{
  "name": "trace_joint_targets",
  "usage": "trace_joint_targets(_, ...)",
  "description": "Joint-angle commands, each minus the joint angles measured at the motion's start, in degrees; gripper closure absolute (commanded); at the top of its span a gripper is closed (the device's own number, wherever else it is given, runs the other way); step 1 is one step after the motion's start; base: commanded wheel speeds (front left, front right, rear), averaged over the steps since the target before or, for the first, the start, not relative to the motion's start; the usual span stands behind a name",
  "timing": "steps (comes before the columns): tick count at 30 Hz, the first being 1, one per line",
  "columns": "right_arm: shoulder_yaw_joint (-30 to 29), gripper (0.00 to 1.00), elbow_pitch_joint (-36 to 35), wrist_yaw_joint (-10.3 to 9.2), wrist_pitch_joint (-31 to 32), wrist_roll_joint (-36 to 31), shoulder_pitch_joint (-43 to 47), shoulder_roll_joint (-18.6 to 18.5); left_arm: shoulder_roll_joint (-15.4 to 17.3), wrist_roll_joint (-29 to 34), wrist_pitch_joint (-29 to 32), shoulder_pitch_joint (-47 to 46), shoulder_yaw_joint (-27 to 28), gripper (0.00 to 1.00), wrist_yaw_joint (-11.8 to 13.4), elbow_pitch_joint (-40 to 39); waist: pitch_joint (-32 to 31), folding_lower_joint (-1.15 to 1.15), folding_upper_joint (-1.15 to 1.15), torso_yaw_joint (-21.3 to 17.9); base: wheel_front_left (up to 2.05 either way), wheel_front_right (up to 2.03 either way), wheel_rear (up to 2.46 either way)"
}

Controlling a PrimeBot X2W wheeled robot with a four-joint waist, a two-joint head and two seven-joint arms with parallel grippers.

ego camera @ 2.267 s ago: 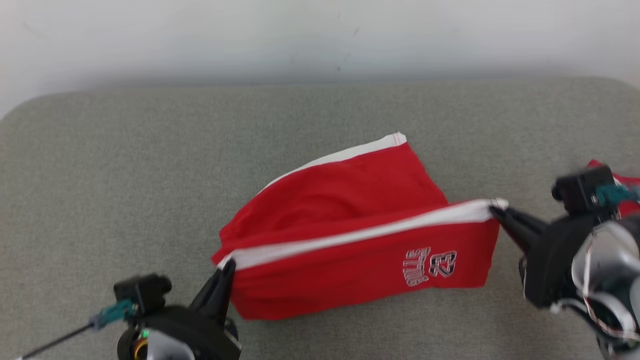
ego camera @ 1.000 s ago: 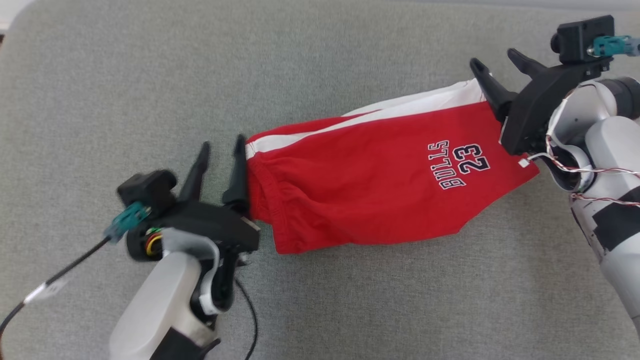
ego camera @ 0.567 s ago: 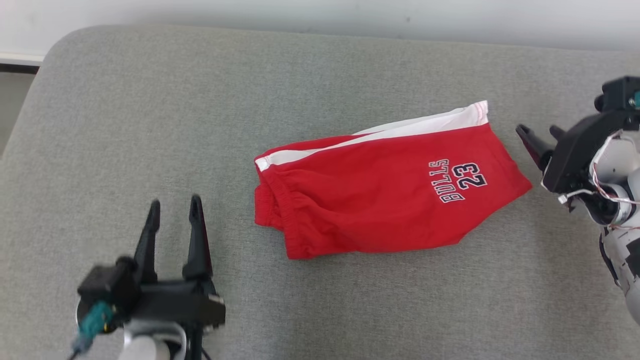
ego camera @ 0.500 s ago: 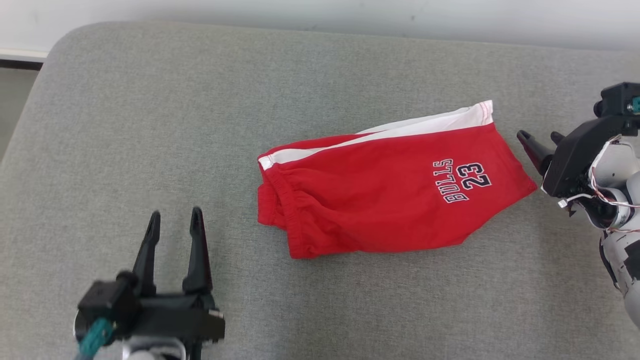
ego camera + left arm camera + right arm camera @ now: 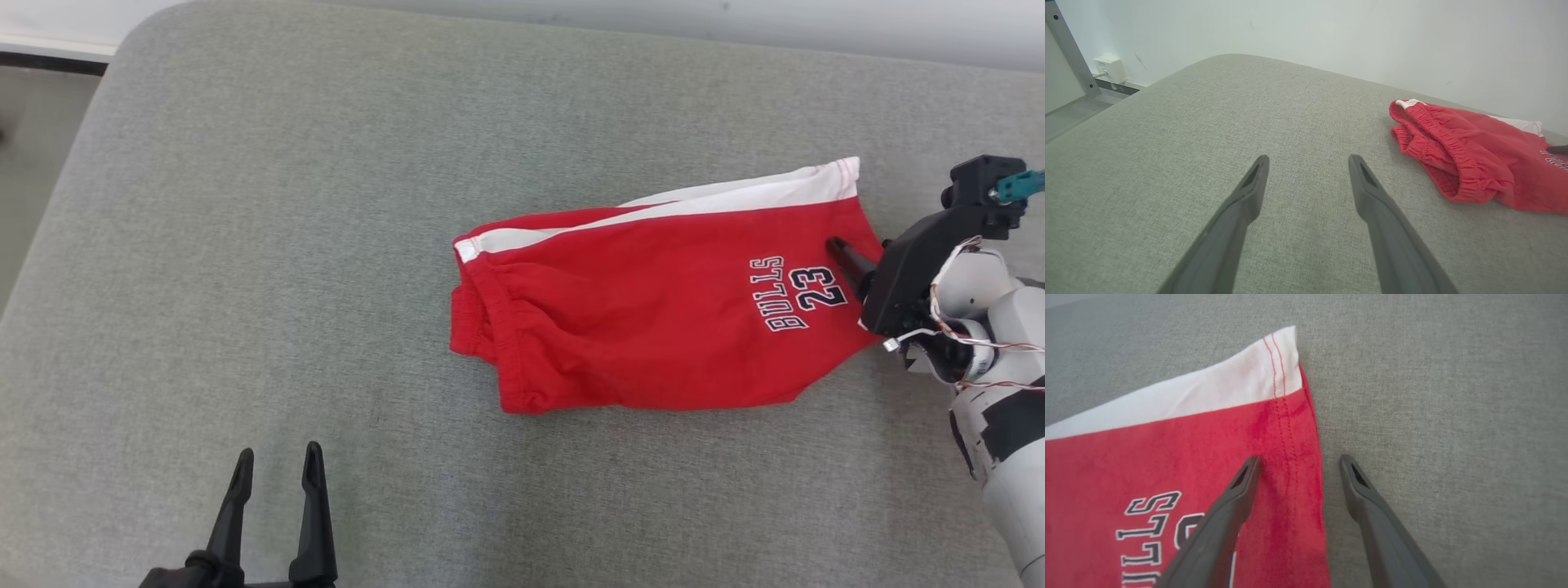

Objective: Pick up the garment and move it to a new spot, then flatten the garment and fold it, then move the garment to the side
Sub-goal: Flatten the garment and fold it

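Red shorts (image 5: 653, 327) flat on cushion (image 5: 245, 245) — right jaws spread, straddling its edge; left jaws spread, well apart.

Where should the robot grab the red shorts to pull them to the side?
Probably the leg hem of the red shorts, near the white stripe, coming from the robot's right. That edge lies flat and straight on the grey cushion, and the open right gripper has one of its fingers over each side of it.
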Motion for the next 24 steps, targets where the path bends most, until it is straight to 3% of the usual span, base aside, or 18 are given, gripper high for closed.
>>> trace_joint_targets(1, 0.2, 0.0, 0.6, -0.12, 0.5, -0.9, 0.8, 0.8, -0.1, -0.2, -0.1, 0.8, -0.1, 0.0, -0.2, -0.3, 0.2, 0.0, 0.0, 0.6, 0.0, 0.0, 0.0)
trace_joint_targets(8, 0.7, 0.0, 3.4, 0.02, 1.9, -6.6, 3.0, 2.8, -0.1, -1.0, -0.1, 1.3, -1.0, 0.0, 0.5, -0.8, -0.1, 0.0, 0.0, 1.6, 0.0, 0.0, 0.0)
trace_joint_targets(9, 0.6, 0.19, 3.3, 0.03, 2.1, -6.8, 3.2, 3.2, -0.1, -1.0, -0.1, 1.2, -1.1, 0.0, 0.6, -0.8, -0.2, 0.0, 0.0, 1.6, 0.0, 0.0, 0.0)
trace_joint_targets(10, 1.0, 0.71, 2.8, 0.04, 2.1, -7.1, 3.4, 3.5, -0.1, -1.1, -0.1, 1.2, -1.3, 0.0, 0.7, -0.8, -0.2, 0.0, 0.0, 1.6, 0.0, 0.0, 0.0)
trace_joint_targets(11, 1.4, 1.0, 2.5, 0.09, 2.1, -7.1, 3.5, 3.6, -0.1, -1.2, -0.1, 1.1, -1.4, 0.0, 0.7, -0.9, -0.3, 0.0, 0.0, 1.6, 0.0, 0.0, 0.0)
trace_joint_targets(17, 2.2, 1.0, -0.5, 0.01, 1.4, -6.6, 4.7, 2.1, -0.1, -1.5, -0.1, 0.9, -1.7, 0.0, 0.7, -0.5, -1.0, 0.0, 0.0, 0.8, 0.0, 0.0, 0.0)
trace_joint_targets(24, 1.6, 1.0, -5.3, -0.12, -0.2, -5.2, 8.0, -2.5, -0.1, -1.2, -0.2, 2.1, -1.7, 0.0, 0.5, 0.0, -3.4, 0.0, 0.0, -0.8, 0.0, 0.0, 0.0)
